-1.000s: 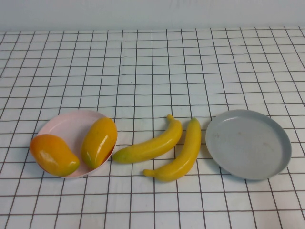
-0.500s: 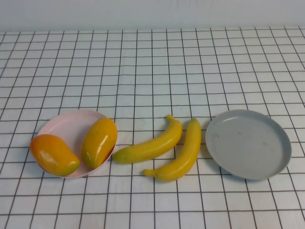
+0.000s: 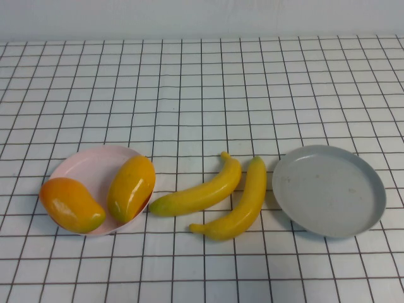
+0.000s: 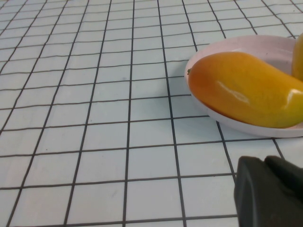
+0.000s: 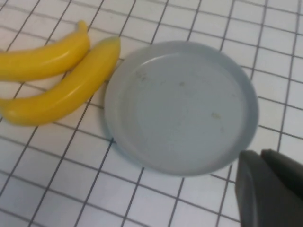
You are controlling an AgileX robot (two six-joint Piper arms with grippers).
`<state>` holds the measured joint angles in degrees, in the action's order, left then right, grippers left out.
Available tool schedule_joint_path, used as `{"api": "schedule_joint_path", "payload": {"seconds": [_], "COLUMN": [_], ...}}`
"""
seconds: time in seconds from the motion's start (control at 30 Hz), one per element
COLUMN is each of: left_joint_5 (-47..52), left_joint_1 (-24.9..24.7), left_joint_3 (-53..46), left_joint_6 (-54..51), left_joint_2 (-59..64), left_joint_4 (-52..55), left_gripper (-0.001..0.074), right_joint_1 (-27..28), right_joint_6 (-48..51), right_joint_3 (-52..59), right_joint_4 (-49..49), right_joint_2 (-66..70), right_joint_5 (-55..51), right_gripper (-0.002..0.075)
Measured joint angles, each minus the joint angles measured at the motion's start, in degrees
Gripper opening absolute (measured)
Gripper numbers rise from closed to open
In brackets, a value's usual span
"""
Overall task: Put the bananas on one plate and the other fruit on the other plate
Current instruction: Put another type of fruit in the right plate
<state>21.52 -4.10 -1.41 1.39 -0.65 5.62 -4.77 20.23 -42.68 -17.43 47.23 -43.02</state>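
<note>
Nothing has moved since the earlier frames — fruit and plates sit exactly as before. Pink plate [image 3: 88,165] is at the robot's left on the gridded surface [image 3: 202,88], with both mangoes on it: left mango [image 3: 71,204] hangs over the plate's near-left rim, right mango [image 3: 131,187] lies tilted along its right side, overlapping the rim. Mangoes are close together but apart.

Two bananas lie on the bare surface between the plates. Left banana [image 3: 198,192] has its greenish tip just beside the pink plate's right edge. Right banana [image 3: 235,202] runs alongside it, its upper end just beside the grey plate [image 3: 328,190]. Grey plate holds no fruit, sits at the robot's right.

Neither arm shows in the high view. Left claw [image 4: 270,191] appears only as a dark body at the corner of the left wrist view, near the pink plate and the left mango [image 4: 244,89] — can't tell how its fingers stand. Right claw [image 5: 270,189] is the same, a dark shape near the grey plate's [image 5: 180,106] rim in the right wrist view, fingers not readable. That view also shows both bananas, the right one [image 5: 64,90] almost touching the plate's rim.
</note>
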Motion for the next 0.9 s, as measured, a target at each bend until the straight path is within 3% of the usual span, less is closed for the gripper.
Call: {"api": "schedule_joint_path", "payload": {"seconds": [0.2, 0.3, 0.57, 0.7, 0.8, 0.9], "left_joint_5": [0.0, 0.0, 0.0, 0.0, 0.0, 0.0], "left_joint_1": [0.0, 0.0, 0.0, 0.0, 0.0, 0.0], "left_joint_3": [0.0, 0.0, 0.0, 0.0, 0.0, 0.0], "left_joint_6": [0.0, 0.0, 0.0, 0.0, 0.0, 0.0], "left_joint_2": [0.0, 0.0, 0.0, 0.0, 0.0, 0.0], "left_joint_4": [0.0, 0.0, 0.0, 0.0, 0.0, 0.0], "left_gripper": [-0.0004, -0.0004, -0.0004, -0.0004, -0.0004, -0.0004], "right_joint_1": [-0.5, -4.1, -24.5, -29.9, -31.4, -31.8], "right_joint_6": [6.9, 7.3, 0.3, -0.1, 1.5, 2.9], "right_joint_3": [-12.9, -18.4, -30.0, -36.0, -41.3, -45.5], "right_joint_4": [-4.6, -4.1, 8.6, 14.3, 15.6, 15.9], "right_joint_2": [17.0, 22.7, 37.8, 45.4, 50.8, 55.1], "right_joint_5": [-12.3, -16.8, -23.6, -25.4, -26.2, -26.0], "right_gripper": [-0.0016, -0.0016, -0.0016, 0.0006, 0.0113, 0.0326]}}
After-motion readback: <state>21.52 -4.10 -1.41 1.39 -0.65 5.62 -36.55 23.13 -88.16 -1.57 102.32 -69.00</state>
